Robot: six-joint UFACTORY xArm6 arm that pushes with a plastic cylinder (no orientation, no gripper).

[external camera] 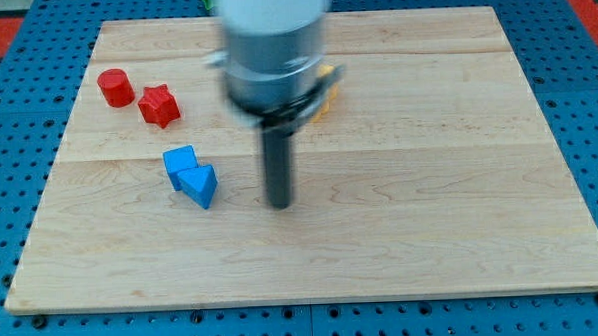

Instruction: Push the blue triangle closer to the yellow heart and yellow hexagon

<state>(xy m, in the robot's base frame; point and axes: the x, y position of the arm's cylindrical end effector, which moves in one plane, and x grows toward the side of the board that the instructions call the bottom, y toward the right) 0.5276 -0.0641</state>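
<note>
The blue triangle [201, 184] lies on the wooden board [429, 183] at the view's left of centre, touching a blue cube [180, 162] just above and left of it. My tip [279, 204] rests on the board to the right of the blue triangle, a short gap apart. A yellow block [324, 100] shows only as a sliver behind the arm's grey body, so its shape cannot be made out. The other yellow block is hidden.
A red cylinder [115, 88] and a red star [158, 105] sit at the upper left of the board. A green bit [204, 0] shows at the top edge. The blue pegboard table [18, 118] surrounds the board.
</note>
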